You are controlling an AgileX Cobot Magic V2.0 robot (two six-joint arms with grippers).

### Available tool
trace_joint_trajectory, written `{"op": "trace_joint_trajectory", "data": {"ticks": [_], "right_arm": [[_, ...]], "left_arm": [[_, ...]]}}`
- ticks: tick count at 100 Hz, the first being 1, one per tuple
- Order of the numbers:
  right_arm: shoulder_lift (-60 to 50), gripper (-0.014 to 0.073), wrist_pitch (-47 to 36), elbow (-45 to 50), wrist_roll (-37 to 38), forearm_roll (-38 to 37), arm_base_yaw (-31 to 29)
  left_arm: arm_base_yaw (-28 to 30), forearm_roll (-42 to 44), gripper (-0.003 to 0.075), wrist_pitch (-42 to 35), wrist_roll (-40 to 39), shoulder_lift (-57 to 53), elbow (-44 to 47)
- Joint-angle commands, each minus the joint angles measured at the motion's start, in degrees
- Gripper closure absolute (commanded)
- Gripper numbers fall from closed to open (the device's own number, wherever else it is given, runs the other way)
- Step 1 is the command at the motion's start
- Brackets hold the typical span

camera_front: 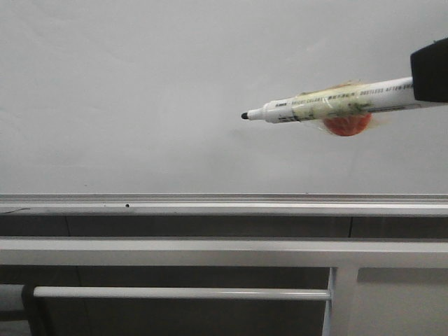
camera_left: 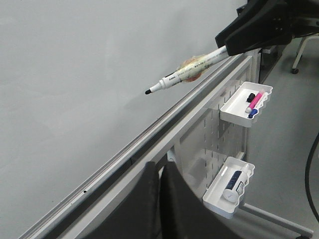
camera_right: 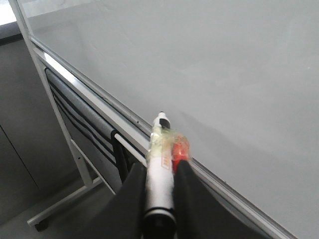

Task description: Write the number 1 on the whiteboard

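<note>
The whiteboard (camera_front: 140, 91) is glossy white with a silver lower rail (camera_front: 210, 205). Its surface looks blank, and the number 1 is not in view. My right gripper (camera_front: 428, 71) enters from the right, shut on a white marker pen (camera_front: 329, 105) with an orange-red lump taped to it. The pen's black tip (camera_front: 245, 115) points left, close to the board; contact cannot be judged. In the right wrist view, that gripper (camera_right: 159, 167) clamps the pen (camera_right: 160, 149). My left gripper (camera_left: 160, 172) is low beside the rail, jaws pressed together with nothing between them.
White frame bars (camera_front: 210, 252) run below the board. Two white trays hang on the perforated stand panel: the upper tray (camera_left: 234, 115) holds small markers, the lower tray (camera_left: 218, 204) a dark cylinder. A caster foot (camera_right: 37, 221) of the stand rests on the floor.
</note>
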Motion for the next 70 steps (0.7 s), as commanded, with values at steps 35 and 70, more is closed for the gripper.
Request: {"op": "trace_joint_trajectory", "data": {"ticks": [35,70], "right_arm": [[0.8,0.0637,-1.1,-4.4,-1.3,1.1,0.0],[0.8,0.0637,-3.8,-5.6,-1.3,1.6,0.0]], "left_arm": [[-0.3,0.1,0.0741,-4.8,-0.6,0.4,-1.6],[-0.3,0.1,0.0741,-4.8,-0.6,0.4,-1.6]]}}
